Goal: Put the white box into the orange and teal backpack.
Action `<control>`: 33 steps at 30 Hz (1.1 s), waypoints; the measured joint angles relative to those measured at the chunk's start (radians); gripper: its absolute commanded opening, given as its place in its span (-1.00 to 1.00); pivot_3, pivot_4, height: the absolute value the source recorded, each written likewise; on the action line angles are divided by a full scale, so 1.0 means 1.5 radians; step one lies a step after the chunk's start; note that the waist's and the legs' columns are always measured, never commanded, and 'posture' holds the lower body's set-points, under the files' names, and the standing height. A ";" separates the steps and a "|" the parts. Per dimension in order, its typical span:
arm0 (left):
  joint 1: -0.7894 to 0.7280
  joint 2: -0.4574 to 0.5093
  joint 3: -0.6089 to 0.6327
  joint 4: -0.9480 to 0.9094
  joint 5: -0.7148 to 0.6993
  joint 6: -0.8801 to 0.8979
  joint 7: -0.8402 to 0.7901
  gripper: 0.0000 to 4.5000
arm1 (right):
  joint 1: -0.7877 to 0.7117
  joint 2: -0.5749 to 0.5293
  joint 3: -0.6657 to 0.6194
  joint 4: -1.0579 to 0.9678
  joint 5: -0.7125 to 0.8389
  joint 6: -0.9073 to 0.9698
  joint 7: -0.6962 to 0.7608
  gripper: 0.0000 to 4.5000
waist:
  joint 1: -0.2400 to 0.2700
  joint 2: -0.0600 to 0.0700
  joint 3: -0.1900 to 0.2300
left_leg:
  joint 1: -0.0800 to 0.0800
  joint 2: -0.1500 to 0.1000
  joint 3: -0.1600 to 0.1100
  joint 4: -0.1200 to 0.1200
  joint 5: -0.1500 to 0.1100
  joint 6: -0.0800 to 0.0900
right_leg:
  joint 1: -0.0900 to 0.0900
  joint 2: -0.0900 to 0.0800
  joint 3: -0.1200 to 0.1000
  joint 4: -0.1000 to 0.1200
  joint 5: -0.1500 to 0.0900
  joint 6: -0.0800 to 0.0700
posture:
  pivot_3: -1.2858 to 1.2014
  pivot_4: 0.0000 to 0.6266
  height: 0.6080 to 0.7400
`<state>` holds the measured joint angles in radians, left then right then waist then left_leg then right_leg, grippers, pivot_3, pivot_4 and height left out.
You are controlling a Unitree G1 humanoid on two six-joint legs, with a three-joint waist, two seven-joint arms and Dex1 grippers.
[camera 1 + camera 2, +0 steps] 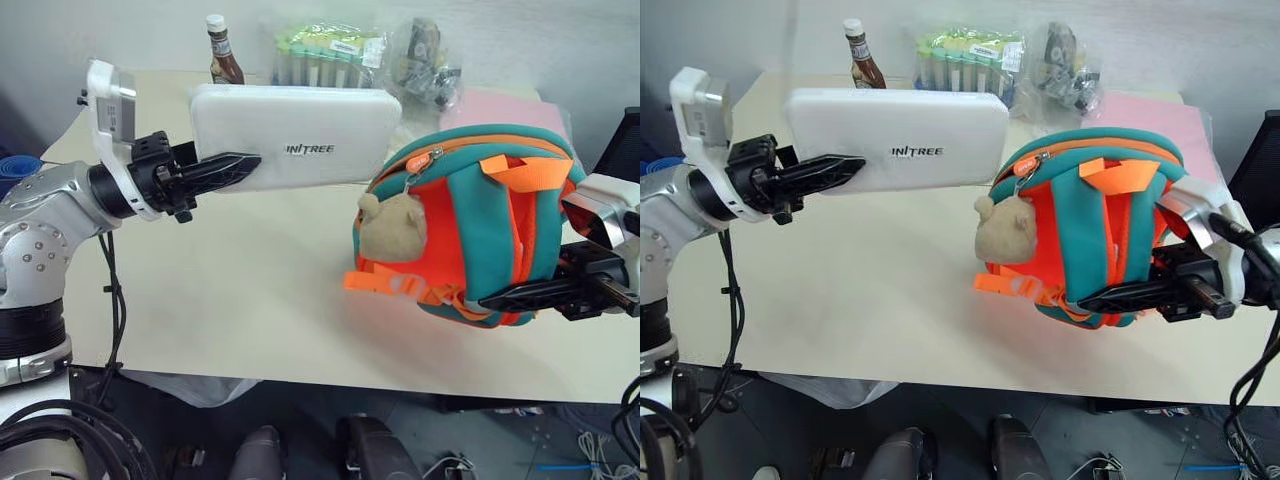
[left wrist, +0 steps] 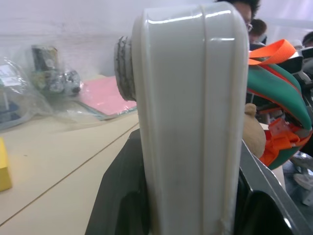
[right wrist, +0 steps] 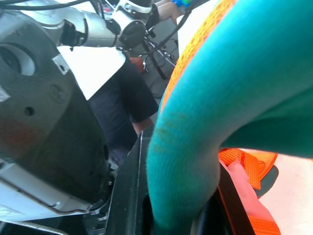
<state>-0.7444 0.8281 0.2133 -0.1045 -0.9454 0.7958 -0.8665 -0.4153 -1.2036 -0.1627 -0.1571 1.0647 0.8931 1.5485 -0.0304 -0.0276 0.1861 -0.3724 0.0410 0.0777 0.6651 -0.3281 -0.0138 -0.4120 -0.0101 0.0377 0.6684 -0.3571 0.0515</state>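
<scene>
Left arm reaches in from the left, wrist roughly level; left gripper [image 1: 232, 166] points right, black fingers clamped on one end of the white box [image 1: 300, 135]. Right arm enters from the right; right gripper [image 1: 500, 298] points left, fingers pinched on the backpack's [image 1: 480, 230] teal shoulder strap.

The flat white box [image 1: 295, 135] with dark lettering hangs level on its long edge, its corner just beside the zipper of the orange and teal backpack [image 1: 470, 225], raised upright.
</scene>
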 measured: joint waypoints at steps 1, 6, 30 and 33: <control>-0.004 0.000 -0.006 0.001 0.008 -0.002 -0.011 -0.40 | 0.001 -0.001 0.000 0.000 0.000 -0.006 0.000 -0.99 | 0.000 0.000 0.000 | 0.000 0.000 0.000 0.000 0.000 0.000 | 0.000 0.000 0.000 0.000 0.000 0.000 | 0.03 -0.52 1.00; -0.027 -0.010 -0.038 0.013 0.053 -0.028 -0.057 -0.40 | -0.002 0.003 0.012 0.004 -0.013 -0.030 0.003 -0.99 | 0.001 0.000 0.000 | 0.000 0.000 0.000 0.002 0.000 0.000 | 0.000 0.000 0.000 0.001 0.000 0.000 | 0.03 -0.52 1.00; -0.223 -0.189 -0.266 0.271 0.372 -0.258 -0.260 -0.40 | -0.048 0.125 0.107 0.023 -0.153 -0.088 -0.002 -0.99 | 0.002 0.000 0.000 | -0.001 0.000 0.000 0.012 -0.001 0.003 | 0.000 0.000 0.000 0.009 0.000 0.000 | 0.03 -0.52 1.00; -0.234 -0.272 -0.285 0.318 0.412 -0.286 -0.216 -0.40 | -0.059 0.158 0.107 0.019 -0.161 -0.089 -0.019 -0.99 | 0.002 0.000 0.000 | -0.001 0.000 0.000 0.012 -0.001 0.003 | 0.000 0.000 0.000 0.010 0.000 0.000 | 0.03 -0.52 1.00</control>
<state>-1.0960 0.4199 -0.2144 0.3727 -0.3272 0.3664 -1.1903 -0.5036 -0.9666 -0.0022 -0.1280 0.8237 0.7599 1.5202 -0.0273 -0.0270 0.1865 -0.3742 0.0407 0.0775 0.6838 -0.3302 -0.0100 -0.4120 -0.0105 0.0382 0.6830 -0.3570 0.0517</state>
